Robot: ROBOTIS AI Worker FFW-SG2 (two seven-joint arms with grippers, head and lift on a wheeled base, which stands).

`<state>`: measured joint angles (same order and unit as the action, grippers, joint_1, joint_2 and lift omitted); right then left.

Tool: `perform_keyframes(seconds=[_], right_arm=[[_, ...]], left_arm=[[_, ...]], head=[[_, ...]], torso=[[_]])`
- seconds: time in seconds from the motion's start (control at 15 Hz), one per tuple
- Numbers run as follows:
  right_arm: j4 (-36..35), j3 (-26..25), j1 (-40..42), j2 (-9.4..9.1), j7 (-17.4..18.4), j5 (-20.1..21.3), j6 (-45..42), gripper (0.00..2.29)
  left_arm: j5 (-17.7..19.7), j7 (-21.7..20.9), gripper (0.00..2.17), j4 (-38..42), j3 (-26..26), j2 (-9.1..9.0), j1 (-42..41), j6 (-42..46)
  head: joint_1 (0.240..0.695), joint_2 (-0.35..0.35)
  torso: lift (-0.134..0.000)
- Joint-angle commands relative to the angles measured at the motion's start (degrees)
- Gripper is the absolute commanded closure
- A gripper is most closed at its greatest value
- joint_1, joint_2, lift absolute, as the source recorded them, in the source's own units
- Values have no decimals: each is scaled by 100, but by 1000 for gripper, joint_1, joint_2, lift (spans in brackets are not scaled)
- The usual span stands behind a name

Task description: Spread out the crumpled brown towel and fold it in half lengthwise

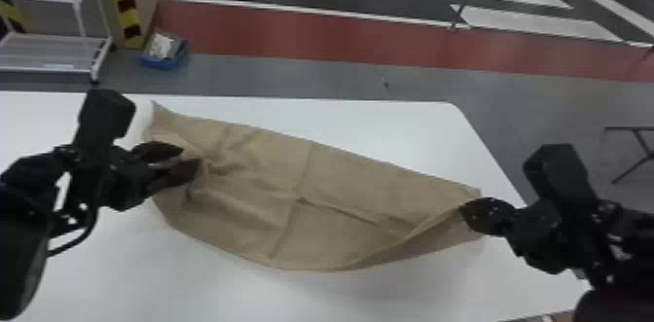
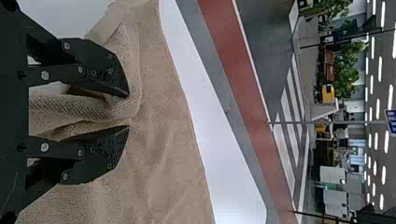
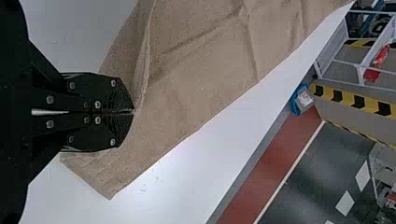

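The brown towel (image 1: 340, 185) lies stretched across the white table, wrinkled toward its left end and with a raised fold at its right end. At that left end is my left gripper (image 1: 187, 158), its fingers parted. In the left wrist view, a bunched ridge of towel (image 2: 126, 88) rises between the fingers of my left gripper (image 2: 128, 112), which stand apart. My right gripper (image 1: 464, 211) is at the towel's right end. In the right wrist view the fingertips of my right gripper (image 3: 133, 112) meet at the edge of a towel fold (image 3: 144, 70).
The white table (image 1: 389, 126) extends around the towel, its far right corner beyond the towel's right end. Past the table, a blue bin (image 1: 165, 53) and a white rack (image 1: 53, 53) stand on the floor at the far left.
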<state>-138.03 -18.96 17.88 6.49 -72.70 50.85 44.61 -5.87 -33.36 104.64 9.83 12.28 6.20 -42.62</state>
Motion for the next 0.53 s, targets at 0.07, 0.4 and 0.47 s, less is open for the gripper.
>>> perform_keyframes(seconds=[0.07,0.4,0.47], right_arm=[[66,-231,31,81,-8,-5,-53,1210],[444,-1233,-215,371,36,-347,-106,1210],[497,-1479,-303,468,45,-479,-88,1210]], left_arm=[[68,-83,36,92,-509,301,-216,310],[-2,-206,80,-84,-728,485,-365,363],[-64,-241,80,-128,-728,494,-365,381]], head=[[695,-267],[695,-249],[695,-260]], torso=[[-124],[-124],[-124]])
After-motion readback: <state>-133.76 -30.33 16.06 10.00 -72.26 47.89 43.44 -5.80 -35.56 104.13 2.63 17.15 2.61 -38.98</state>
